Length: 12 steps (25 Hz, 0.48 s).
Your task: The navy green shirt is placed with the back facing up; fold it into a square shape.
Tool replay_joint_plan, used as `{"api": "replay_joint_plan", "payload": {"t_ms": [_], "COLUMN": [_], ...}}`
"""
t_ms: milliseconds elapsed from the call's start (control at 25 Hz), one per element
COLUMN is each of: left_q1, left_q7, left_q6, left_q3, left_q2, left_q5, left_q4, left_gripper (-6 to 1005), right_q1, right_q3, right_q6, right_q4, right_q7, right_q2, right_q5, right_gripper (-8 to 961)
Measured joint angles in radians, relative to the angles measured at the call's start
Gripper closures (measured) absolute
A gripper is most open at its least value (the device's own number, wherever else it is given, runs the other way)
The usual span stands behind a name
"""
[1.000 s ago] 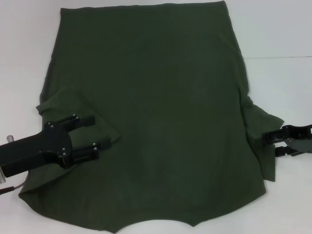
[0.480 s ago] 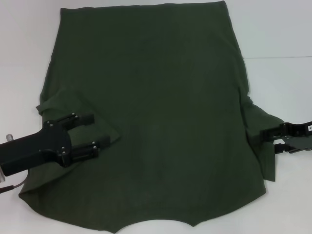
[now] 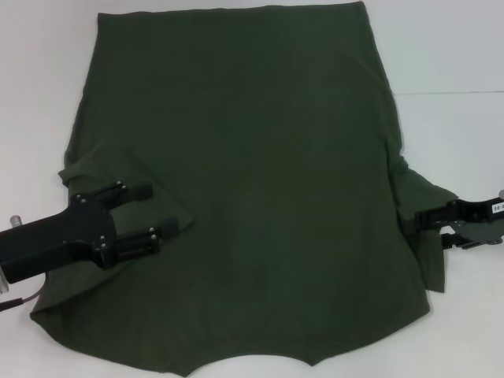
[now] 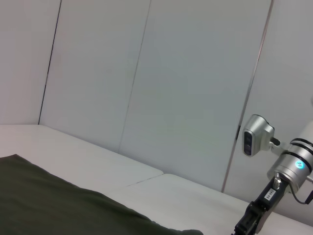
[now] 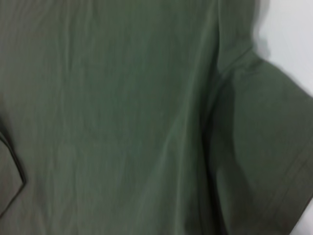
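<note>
- Right end effector point(image 3: 429, 230) has edged a little toward the robot's left since a second ago; left end effector point(image 3: 150, 214) sits where it was.
- Right end effector — fingers apart at the hem of the shirt's right sleeve point(image 3: 425, 213); they do not pinch the cloth.
- Left end effector — fingers apart, hovering high over the folded-in left sleeve point(image 3: 118, 169).
- Navy green shirt point(image 3: 252, 157) lies spread flat, plain side up, covering most of the white surface point(image 3: 449, 55).
- Right wrist view: only shirt cloth and a sleeve hem.
</note>
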Motion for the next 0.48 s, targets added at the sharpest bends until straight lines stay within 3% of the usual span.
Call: {"api": "replay_joint_plan", "payload": {"t_ms": [480], "left_q1": [0.000], "left_q7": [0.000], "left_q6": [0.004], "left_q3": [0.000], "left_q2": [0.000], "left_q5": [0.000], "left_q4": [0.003], "left_gripper": [152], "right_q1": [-0.001], "right_q3": [0.000], "right_q6": [-0.045], "right_q4": [0.004], "right_q7": [0.009], "right_q2": [-0.019], "right_q5": [-0.001], "right_gripper": [133]}}
